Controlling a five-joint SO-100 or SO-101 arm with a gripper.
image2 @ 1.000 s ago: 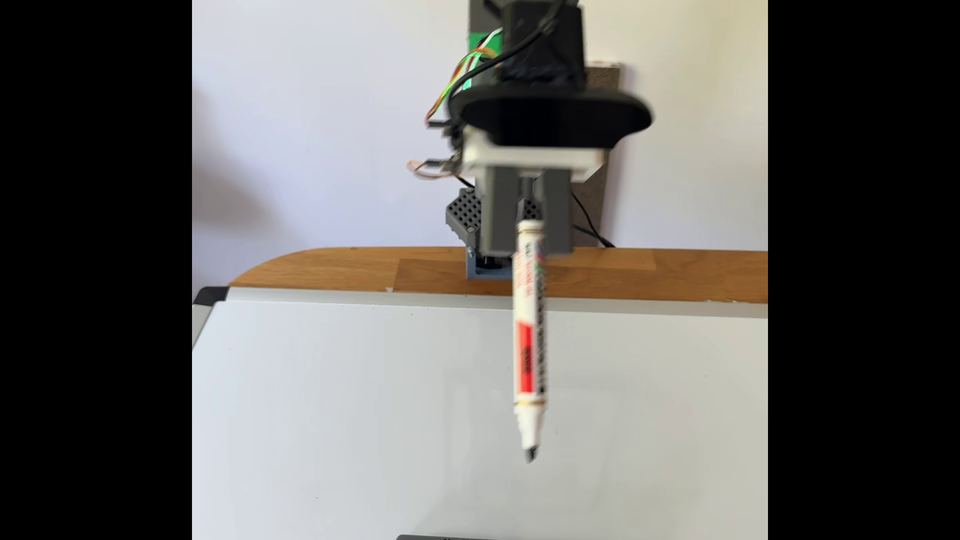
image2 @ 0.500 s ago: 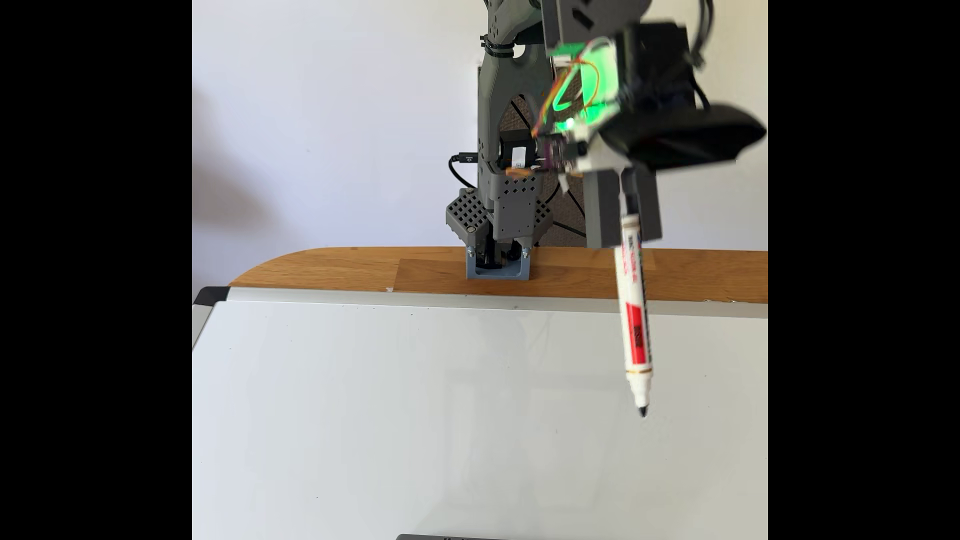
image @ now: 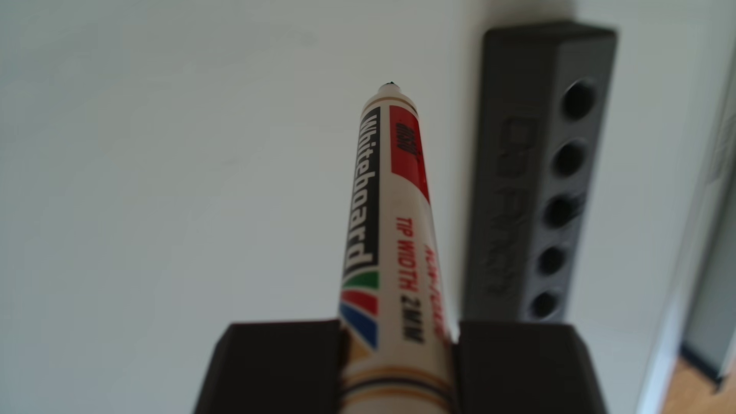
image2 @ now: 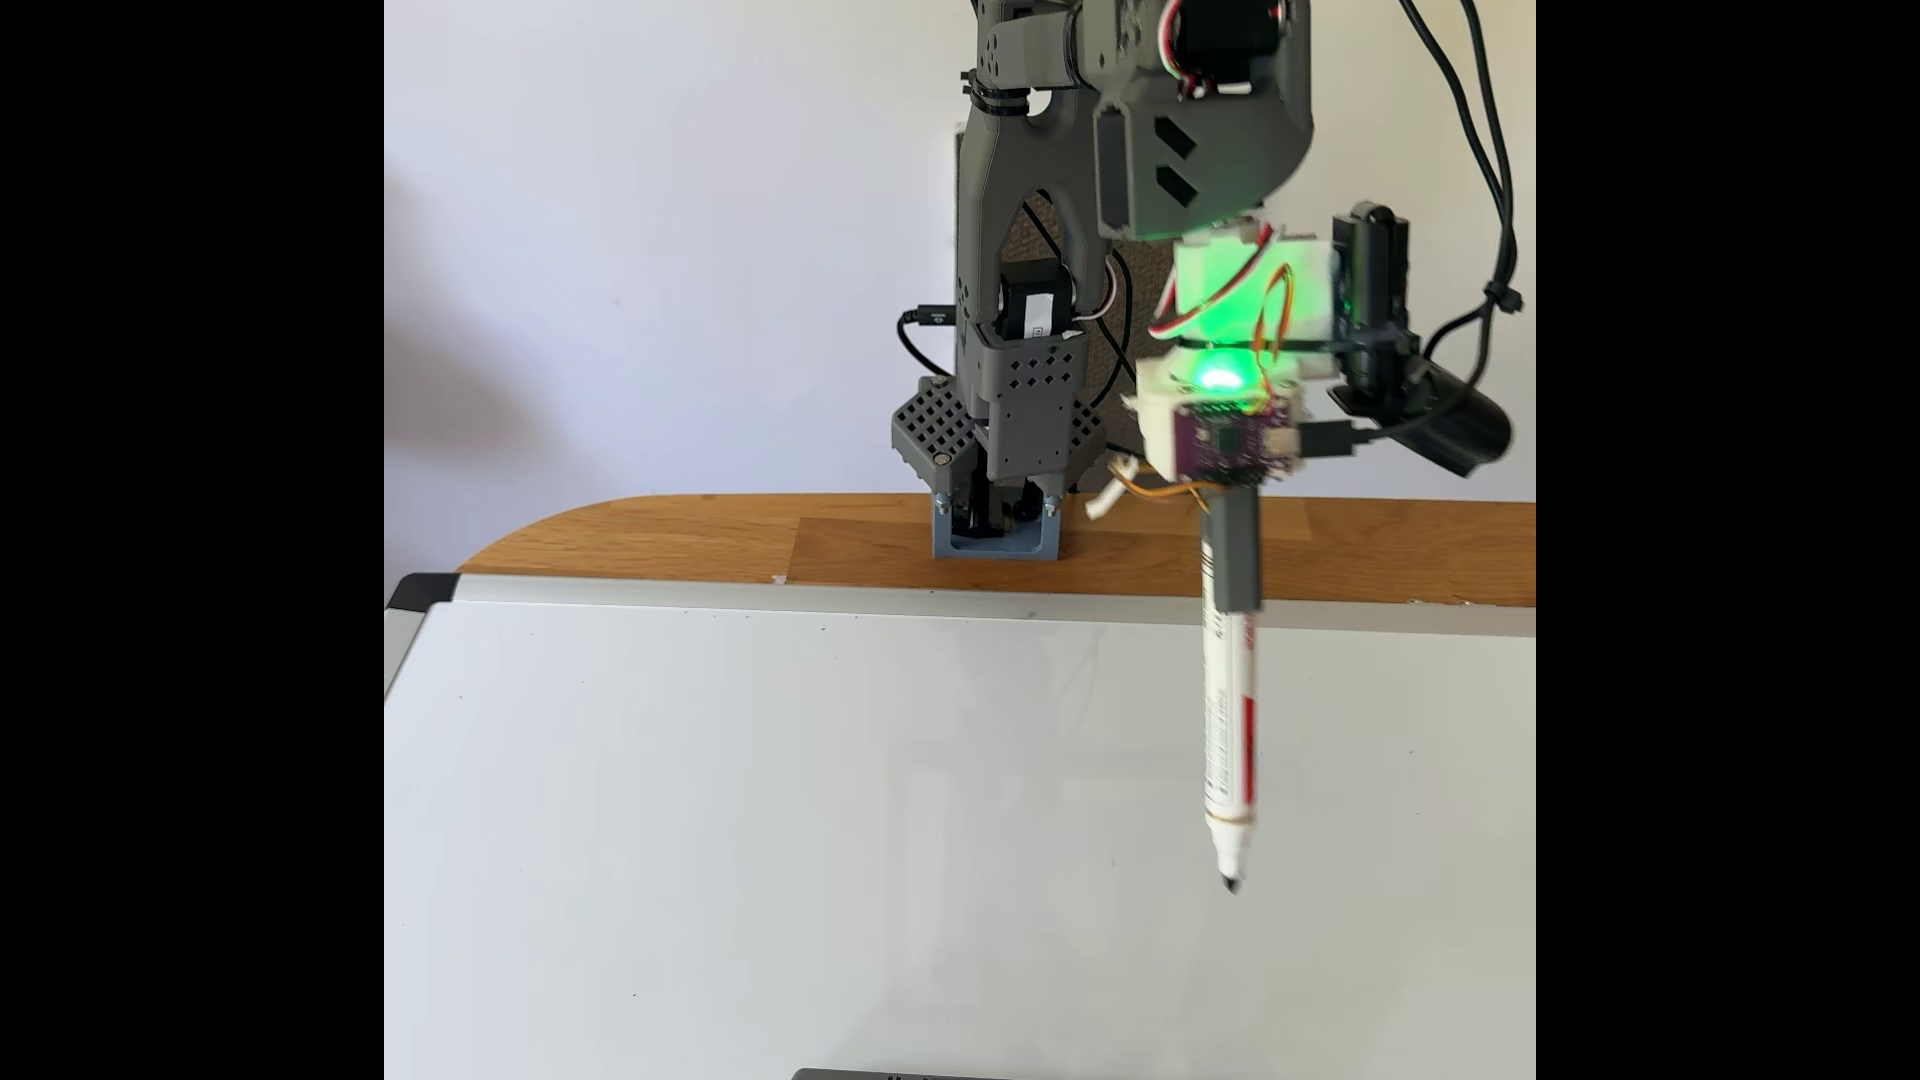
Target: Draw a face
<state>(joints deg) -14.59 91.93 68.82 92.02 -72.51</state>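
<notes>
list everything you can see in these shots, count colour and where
whiteboard marker: one, white with red and black print, uncapped, tip down, above the board's right half in the fixed view
whiteboard: one, white, silver frame, flat on the table, no marks visible
marker holder: one, dark grey block with five holes, lying on the board right of the marker in the other view
table: one, wooden, under the board
arm: one, grey, base at the table's far edge
gripper: one, dark, closed on the marker
</notes>
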